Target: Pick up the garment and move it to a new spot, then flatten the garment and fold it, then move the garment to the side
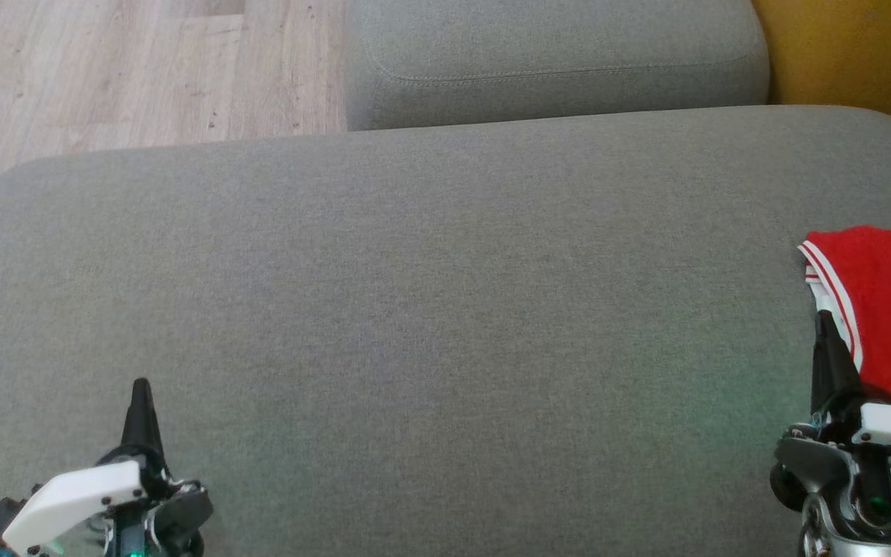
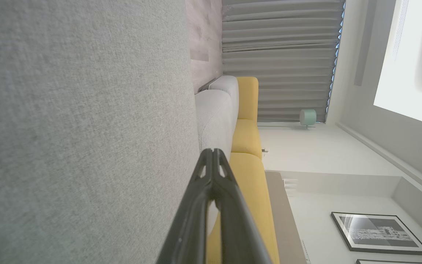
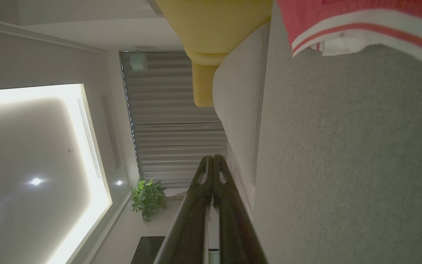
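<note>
Head view shows a wide seat cushion of grey woven fabric (image 1: 414, 309), with rounded corners and a fine, even weave. At its right edge lies the bright red garment (image 1: 890, 309) with a white panel and thin red-and-white striped trim, rumpled and cut off by the frame. The left gripper (image 1: 141, 384) hangs over the lower left of the cushion. The right gripper (image 1: 822, 317) is at the lower right, its tip just beside the striped trim. The jaws of both are pressed together into one dark point and pinch nothing.

Behind the seat are a second grey cushion with a stitched seam (image 1: 554, 62), a pale wooden plank floor (image 1: 105, 70) and a yellow upholstered piece (image 1: 855, 54).

The left wrist view adds pleated grey curtains (image 2: 280, 55) and a black-framed picture (image 2: 379, 233). The right wrist view adds a leafy green plant (image 3: 147, 200) and a glowing ceiling panel (image 3: 31, 146), and it shows the trim lying apart from the closed jaws.
</note>
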Controlling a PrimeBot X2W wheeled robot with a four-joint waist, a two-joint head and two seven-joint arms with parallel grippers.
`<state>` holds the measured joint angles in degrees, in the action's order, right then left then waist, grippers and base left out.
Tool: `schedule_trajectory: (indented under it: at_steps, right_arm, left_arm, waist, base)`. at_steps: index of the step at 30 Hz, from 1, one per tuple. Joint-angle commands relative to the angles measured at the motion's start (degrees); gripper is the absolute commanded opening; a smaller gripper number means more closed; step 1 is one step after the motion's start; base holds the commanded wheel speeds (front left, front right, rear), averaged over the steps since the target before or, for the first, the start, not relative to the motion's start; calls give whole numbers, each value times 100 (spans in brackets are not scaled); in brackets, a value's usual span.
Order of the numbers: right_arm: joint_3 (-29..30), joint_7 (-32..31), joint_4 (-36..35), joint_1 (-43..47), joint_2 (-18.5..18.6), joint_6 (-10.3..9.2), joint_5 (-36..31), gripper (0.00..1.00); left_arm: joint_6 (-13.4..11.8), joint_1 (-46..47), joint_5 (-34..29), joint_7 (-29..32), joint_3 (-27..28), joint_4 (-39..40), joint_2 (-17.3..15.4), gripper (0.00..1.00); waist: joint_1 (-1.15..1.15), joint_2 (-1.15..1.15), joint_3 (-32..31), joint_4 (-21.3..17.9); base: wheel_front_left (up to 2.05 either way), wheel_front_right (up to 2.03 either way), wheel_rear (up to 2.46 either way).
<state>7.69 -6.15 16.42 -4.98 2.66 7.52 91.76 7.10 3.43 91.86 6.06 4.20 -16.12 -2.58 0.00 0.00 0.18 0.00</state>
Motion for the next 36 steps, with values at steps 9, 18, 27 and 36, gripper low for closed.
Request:
schedule_trajectory:
  at_steps: [9,18,27,36]
  right_arm:
    - [-116,-34,-239,-120,21,-3,40,0]
    - [-117,-34,-239,-120,21,-3,40,0]
    - [-117,-34,-239,-120,21,-3,40,0]
    - [-117,-34,-239,-120,21,-3,41,0]
  left_arm:
    - [38,276,32,41,230,207,-30,0]
    - [38,276,32,41,230,207,-30,0]
    - [38,276,32,41,230,207,-30,0]
    - [38,276,32,41,230,207,-30,0]
  waist:
    - [0,0,0,0]
    - [0,0,0,0]
    - [0,0,0,0]
    - [0,0,0,0]
  base:
    - [0,0,0]
    - [0,0,0]
    - [0,0,0]
    - [0,0,0]
